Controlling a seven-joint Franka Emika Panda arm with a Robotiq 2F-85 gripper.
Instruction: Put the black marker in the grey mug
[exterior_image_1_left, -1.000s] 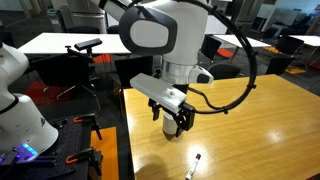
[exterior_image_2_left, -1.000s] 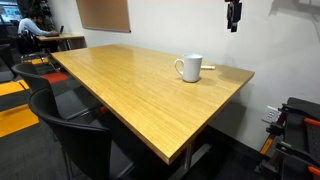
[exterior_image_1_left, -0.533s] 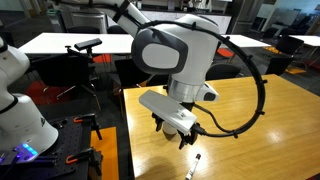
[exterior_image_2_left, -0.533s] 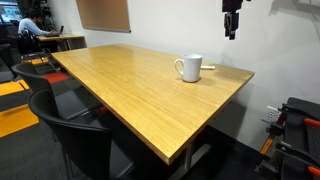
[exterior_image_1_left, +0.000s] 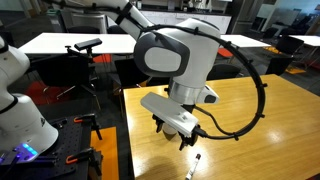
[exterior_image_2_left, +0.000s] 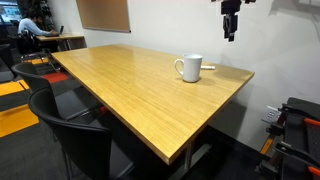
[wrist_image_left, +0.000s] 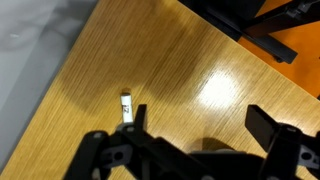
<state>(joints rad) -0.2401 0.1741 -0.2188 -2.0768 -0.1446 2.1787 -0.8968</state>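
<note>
The black marker lies flat on the wooden table near its front edge. In the wrist view only its whitish end shows, beside my left finger. My gripper hangs open and empty well above the table, just behind the marker and apart from it. In the wrist view the jaws are spread wide over bare wood. The grey mug stands upright near the table's far edge, with the gripper high above and beyond it. The mug is partly hidden in the exterior view that shows the arm.
The wooden table has edges close to the marker. Black office chairs stand at its near side. My white robot base and a tripod stand are beside the table.
The arm has swung and lowered the gripper toward the table, closer to the marker. The jaws stay open. Marker and mug have not moved.
</note>
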